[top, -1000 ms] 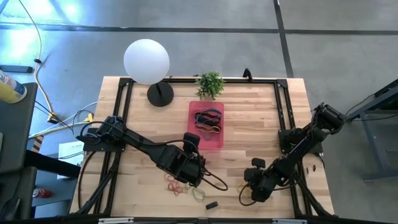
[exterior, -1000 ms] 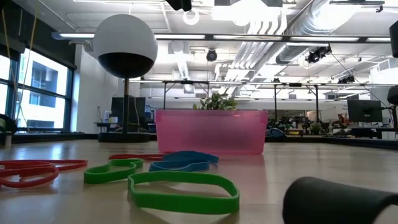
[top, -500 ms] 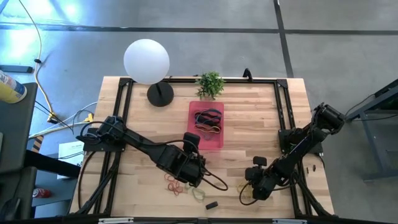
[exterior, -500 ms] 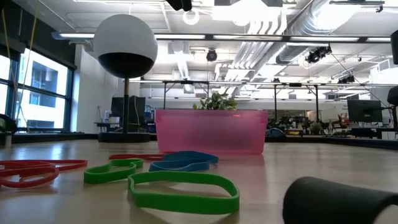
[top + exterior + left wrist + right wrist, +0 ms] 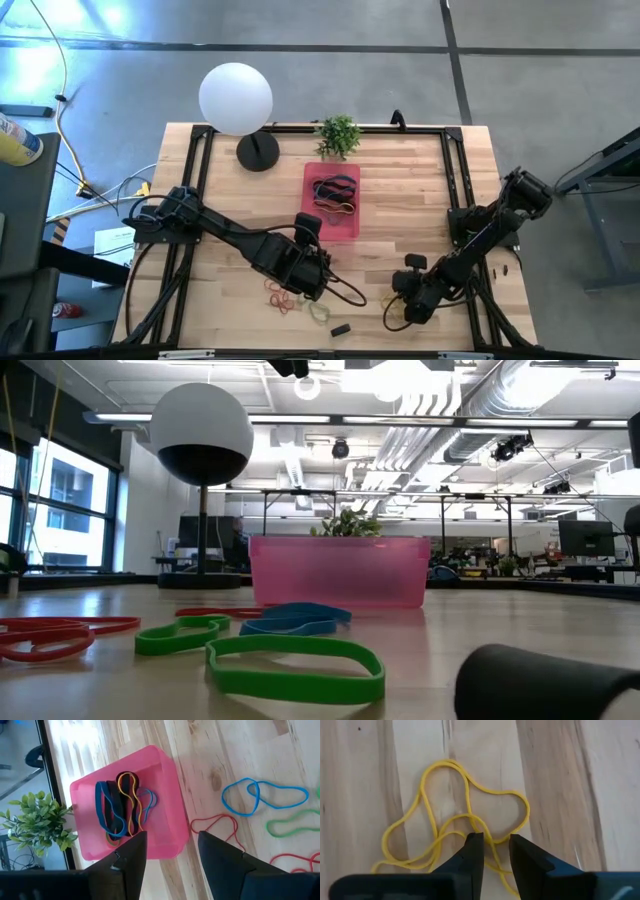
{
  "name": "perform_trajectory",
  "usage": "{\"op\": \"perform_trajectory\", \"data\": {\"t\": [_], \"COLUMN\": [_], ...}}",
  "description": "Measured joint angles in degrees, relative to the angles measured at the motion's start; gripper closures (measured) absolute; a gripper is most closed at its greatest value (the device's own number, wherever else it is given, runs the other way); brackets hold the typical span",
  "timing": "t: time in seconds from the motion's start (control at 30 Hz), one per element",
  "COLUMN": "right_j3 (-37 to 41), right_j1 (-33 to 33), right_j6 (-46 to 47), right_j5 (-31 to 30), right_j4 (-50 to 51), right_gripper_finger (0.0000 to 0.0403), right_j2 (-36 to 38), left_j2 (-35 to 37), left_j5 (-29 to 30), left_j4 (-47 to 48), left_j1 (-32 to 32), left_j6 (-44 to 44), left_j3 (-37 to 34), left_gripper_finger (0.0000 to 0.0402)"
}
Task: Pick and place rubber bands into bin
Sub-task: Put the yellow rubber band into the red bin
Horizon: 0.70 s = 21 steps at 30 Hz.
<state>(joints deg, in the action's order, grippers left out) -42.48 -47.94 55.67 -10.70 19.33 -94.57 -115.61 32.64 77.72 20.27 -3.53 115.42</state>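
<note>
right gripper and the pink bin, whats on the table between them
In the high view, only bare wood lies between the right gripper and the pink bin.

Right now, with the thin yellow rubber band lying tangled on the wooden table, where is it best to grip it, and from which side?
Probably from straight above, at the spot where the strands of the thin yellow rubber band cross. It lies flat and floppy on the wooden table, so no side gives an edge. The right pincer already straddles strands near that crossing, jaws narrowly apart.

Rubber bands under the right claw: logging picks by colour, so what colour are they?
Yellow rubber bands, clearest in the right wrist view.
</note>
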Motion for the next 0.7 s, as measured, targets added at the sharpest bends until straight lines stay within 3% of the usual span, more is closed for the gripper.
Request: {"op": "perform_trajectory", "data": {"t": [0.3, 0.57, 0.7], "right_j3": [0.0, 0.1, 0.1], "right_j1": [0.0, 0.0, -0.1], "right_j6": [2.3, 2.9, 5.2], "right_j5": [0.2, 1.4, 0.9], "right_j4": [-0.2, -0.2, -0.3], "right_gripper_finger": [0.0314, 0.0393, 0.0391], "right_j2": [-0.5, -0.6, -0.6], "left_j2": [0.0, 0.0, 0.0], "left_j5": [0.0, 0.3, 0.4], "left_j4": [0.0, 0.0, -0.1], "left_j1": [0.0, 0.0, 0.0], "left_j6": [0.0, 0.0, 0.0], "left_j3": [0.0, 0.0, 0.0], "left_gripper_finger": [0.0236, 0.0236, 0.0236]}}
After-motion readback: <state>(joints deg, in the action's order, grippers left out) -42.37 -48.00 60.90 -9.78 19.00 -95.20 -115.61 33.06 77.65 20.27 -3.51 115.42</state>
